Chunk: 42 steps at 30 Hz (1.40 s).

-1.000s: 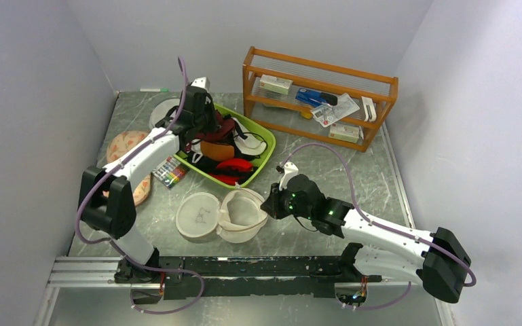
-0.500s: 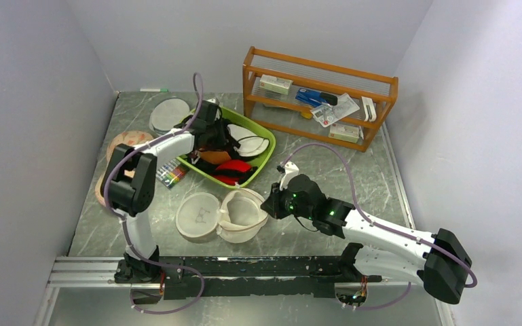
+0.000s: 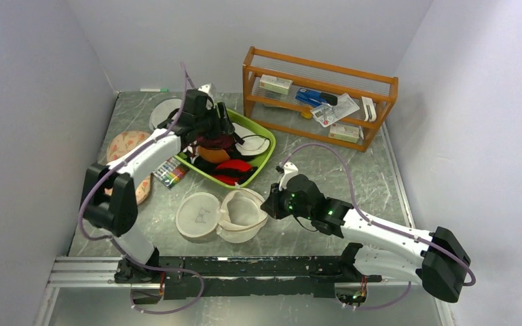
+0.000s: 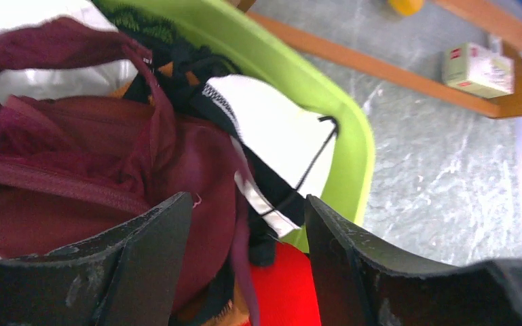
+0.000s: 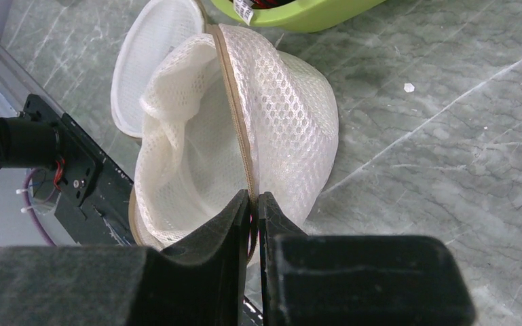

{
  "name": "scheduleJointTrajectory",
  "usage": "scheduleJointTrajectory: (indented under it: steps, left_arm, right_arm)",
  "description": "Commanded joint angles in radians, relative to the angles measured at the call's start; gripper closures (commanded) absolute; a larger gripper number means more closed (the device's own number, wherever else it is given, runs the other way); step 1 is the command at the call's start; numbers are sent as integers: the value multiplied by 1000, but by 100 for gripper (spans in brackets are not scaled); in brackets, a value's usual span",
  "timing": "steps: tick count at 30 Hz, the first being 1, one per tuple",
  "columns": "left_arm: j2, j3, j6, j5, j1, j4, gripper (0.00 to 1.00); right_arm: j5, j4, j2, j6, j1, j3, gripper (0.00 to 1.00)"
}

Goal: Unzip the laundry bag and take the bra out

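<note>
The laundry bag [image 3: 243,216] lies unzipped on the table near the front, its white mesh body [image 5: 278,129] gaping and its cream lid [image 3: 199,215] folded out to the left. My right gripper [image 5: 254,200] is shut on the bag's tan zipper rim, at the bag's right side [image 3: 269,204]. The maroon bra [image 4: 75,149] lies in the green basket [image 4: 343,136] on top of other garments. My left gripper [image 4: 248,210] hovers just over it, open, with a thin maroon strap running below the gap between its jaws. In the top view the left gripper [image 3: 218,125] is above the basket's back left part.
The green basket [image 3: 265,155] also holds a red garment [image 3: 234,165], a white-and-black piece and an orange-brown cup. A wooden rack [image 3: 319,102] stands at the back right. A crayon box [image 3: 170,173], a patterned disc [image 3: 125,144] and a white disc [image 3: 163,112] lie to the left.
My left gripper dipped into the basket, came back up a little and its jaws opened, leaving the bra in the basket. The right arm and the bag stayed put.
</note>
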Motion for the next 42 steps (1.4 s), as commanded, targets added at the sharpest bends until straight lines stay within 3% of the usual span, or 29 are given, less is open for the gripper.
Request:
scheduleJointTrajectory:
  steps: [1,3,7,10,17,23,31,39,42]
  left_arm:
    - [-119,-15,57,33,6,-48,26]
    - [-157,-24,71,40,6,-73,25]
    - [-246,-43,107,65,7,-120,9]
    - [-334,-76,134,59,7,-162,4]
    - [-575,-215,143,63,6,-257,3]
    - [-767,-340,56,144,6,-340,3]
    - [-932,-613,-188,180,5,-330,11]
    - [-793,-623,-406,-188,3,-554,15]
    - [-762,-670,-454,-202,2,-552,35]
  right_arm:
    - [25,13,11,-10,7,14,90]
    - [31,10,9,-8,7,14,90]
    - [43,7,5,-2,7,12,90]
    - [53,-6,7,-3,7,25,90]
    - [94,-22,8,-8,8,40,90]
    - [164,-40,-12,0,4,42,90]
    - [170,-47,1,-16,1,67,91]
    - [153,-12,3,-2,1,43,92]
    - [144,-7,-24,10,3,28,92]
